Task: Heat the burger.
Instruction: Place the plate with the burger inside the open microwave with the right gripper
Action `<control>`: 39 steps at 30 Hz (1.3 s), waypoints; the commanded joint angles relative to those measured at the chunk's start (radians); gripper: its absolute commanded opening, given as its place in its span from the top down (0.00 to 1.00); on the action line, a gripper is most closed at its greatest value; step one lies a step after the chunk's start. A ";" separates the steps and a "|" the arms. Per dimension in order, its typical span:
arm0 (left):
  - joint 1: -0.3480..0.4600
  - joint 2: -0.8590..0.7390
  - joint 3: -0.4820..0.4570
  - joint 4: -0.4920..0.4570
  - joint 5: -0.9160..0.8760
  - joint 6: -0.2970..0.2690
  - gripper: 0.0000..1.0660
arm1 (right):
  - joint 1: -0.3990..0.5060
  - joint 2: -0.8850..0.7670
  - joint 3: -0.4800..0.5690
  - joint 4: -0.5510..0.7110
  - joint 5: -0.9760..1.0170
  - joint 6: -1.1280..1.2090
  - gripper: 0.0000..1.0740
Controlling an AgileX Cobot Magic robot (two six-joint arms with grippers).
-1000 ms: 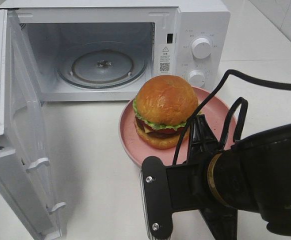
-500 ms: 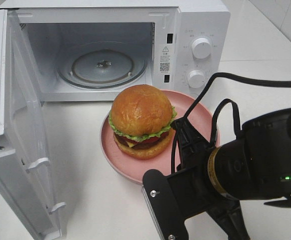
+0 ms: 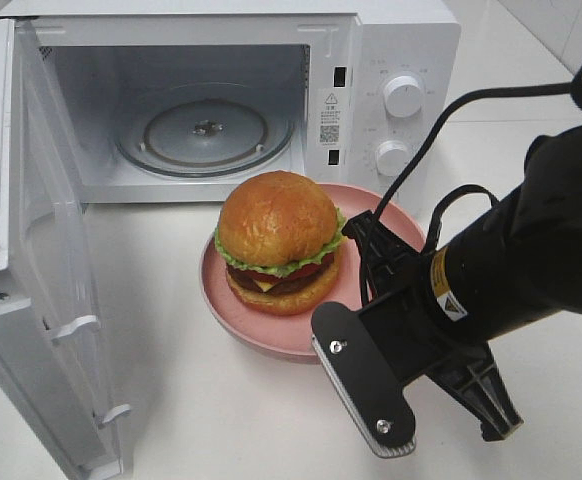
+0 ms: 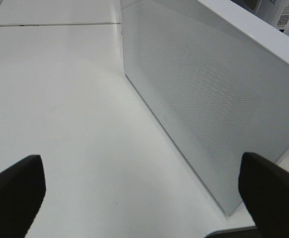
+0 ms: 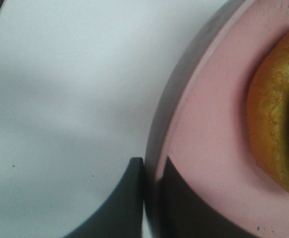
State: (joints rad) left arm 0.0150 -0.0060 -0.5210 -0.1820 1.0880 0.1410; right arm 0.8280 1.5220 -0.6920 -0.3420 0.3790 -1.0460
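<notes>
Golden-brown and glossy, the round burger [image 3: 276, 240] stands upright on a pink round plate [image 3: 233, 322]. Its bun dome faces up, and its layers of green lettuce, red and yellow filling and dark patty are stacked vertically. From above it is round, so it has no long axis along the bench. It sits on the left half of the plate, apart from the rim.

The plate is held above the smooth white bench [image 3: 186, 405], just in front of the white box-shaped microwave oven [image 3: 396, 45]. The hinged door [image 3: 31, 250] is swung wide to the left. Inside the cavity lies a round glass turntable [image 3: 206, 130]. Open bench surface lies between the plate and the door.

The right end effector [image 5: 152, 163] is closed on the raised plate rim at the right side, one dark finger outside and one inside. The left end effector [image 4: 139, 193] is spread wide, holds nothing, and faces the dotted outer panel of the door.
</notes>
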 commanded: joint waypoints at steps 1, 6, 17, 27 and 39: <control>-0.005 -0.017 0.002 -0.003 -0.014 -0.001 0.08 | -0.028 -0.010 -0.027 0.069 -0.046 -0.110 1.00; -0.005 -0.017 0.002 -0.003 -0.014 -0.001 0.08 | -0.086 -0.010 -0.050 0.200 -0.053 -0.264 1.00; -0.005 -0.017 0.002 -0.003 -0.014 -0.001 0.08 | -0.115 -0.010 -0.050 0.250 -0.114 -0.366 1.00; -0.005 -0.017 0.002 -0.003 -0.014 -0.001 0.08 | -0.115 -0.010 -0.050 0.220 -0.146 -0.345 1.00; -0.005 -0.017 0.002 -0.003 -0.014 -0.001 0.08 | -0.115 0.031 -0.110 0.144 -0.197 -0.243 1.00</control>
State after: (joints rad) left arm 0.0150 -0.0060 -0.5210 -0.1820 1.0880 0.1410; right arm 0.7180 1.5560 -0.7710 -0.1690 0.2550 -1.3220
